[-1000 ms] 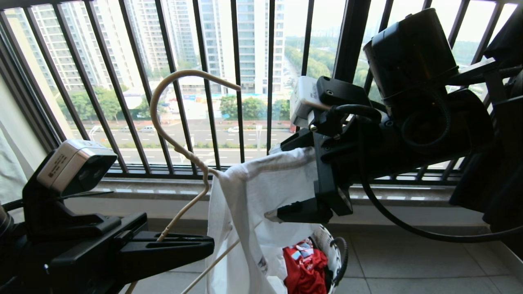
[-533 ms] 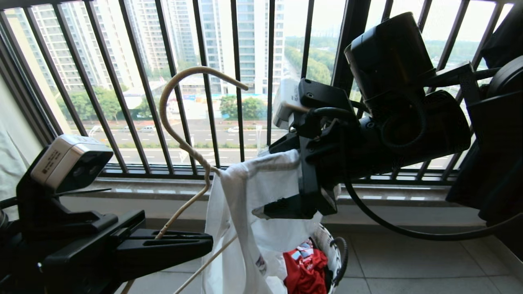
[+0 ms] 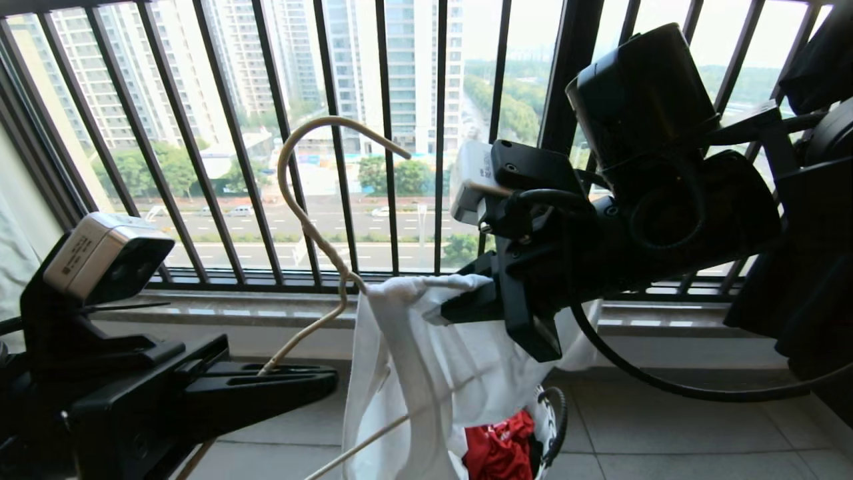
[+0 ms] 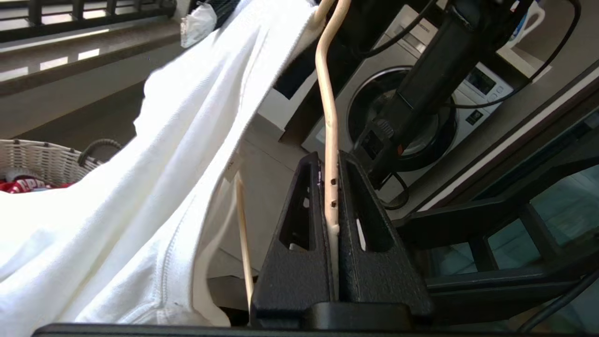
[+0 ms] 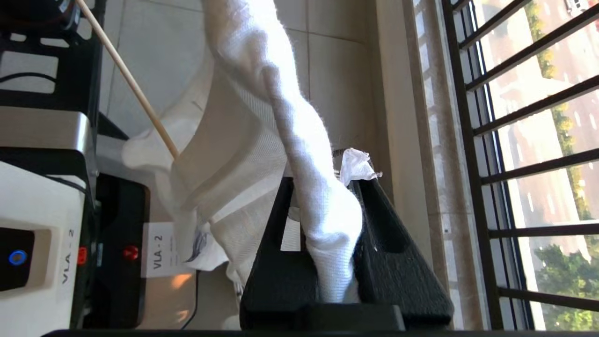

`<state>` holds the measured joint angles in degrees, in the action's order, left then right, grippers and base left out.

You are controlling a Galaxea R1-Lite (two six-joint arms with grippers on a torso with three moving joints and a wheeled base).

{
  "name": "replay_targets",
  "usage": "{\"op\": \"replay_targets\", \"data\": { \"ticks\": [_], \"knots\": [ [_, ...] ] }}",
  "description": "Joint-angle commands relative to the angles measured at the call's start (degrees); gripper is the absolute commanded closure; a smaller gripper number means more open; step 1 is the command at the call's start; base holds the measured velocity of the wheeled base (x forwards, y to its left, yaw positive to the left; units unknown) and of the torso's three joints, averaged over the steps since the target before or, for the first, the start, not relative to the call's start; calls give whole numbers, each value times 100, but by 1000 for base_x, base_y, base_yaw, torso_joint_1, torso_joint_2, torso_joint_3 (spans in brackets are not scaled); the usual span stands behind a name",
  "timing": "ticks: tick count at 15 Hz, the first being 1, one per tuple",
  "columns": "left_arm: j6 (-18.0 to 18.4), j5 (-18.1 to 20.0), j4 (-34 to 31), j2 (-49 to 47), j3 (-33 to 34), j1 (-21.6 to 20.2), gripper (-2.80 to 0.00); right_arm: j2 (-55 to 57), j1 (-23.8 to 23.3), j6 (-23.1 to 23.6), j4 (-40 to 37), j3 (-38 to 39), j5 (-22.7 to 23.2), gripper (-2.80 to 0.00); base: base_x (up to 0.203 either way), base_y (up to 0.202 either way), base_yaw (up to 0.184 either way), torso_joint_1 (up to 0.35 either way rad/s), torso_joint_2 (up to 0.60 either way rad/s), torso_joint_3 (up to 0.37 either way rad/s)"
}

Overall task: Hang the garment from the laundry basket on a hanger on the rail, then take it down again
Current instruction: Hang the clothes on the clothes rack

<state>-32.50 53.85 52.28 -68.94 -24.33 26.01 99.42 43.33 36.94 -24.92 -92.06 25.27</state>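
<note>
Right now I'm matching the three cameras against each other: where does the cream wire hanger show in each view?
Head view: hanger left of centre, hook up against the window bars, one limb shut in the left pincer.
Left wrist view: its wire rises from between the closed fingers.
Right wrist view: only a thin limb crossing the corner.
Shared landmark: the white T-shirt.

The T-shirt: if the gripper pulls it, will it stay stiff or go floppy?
Probably floppy: the T-shirt hangs in loose folds from the right gripper, which bunches it into a thick roll. It looks light, since the thin hanger carries it without visible bending. It may snag there.
</note>
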Motion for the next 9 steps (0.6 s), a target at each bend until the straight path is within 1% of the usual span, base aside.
{"op": "replay_targets", "data": {
  "ticks": [1,7,8,9],
  "knots": [
    [-11,29,19,-6,16,1,0,-123,9,6,33,47,13,0,0,0,0,0,0,0],
    [-5,29,30,12,22,-60,0,-217,45,6,30,119,13,0,0,0,0,0,0,0],
    [-2,29,37,11,24,-80,-280,-221,53,6,28,127,13,0,0,0,0,0,0,0],
    [-2,29,37,-9,7,-104,-280,-245,53,6,22,127,13,0,0,0,0,0,0,0]
  ]
}}
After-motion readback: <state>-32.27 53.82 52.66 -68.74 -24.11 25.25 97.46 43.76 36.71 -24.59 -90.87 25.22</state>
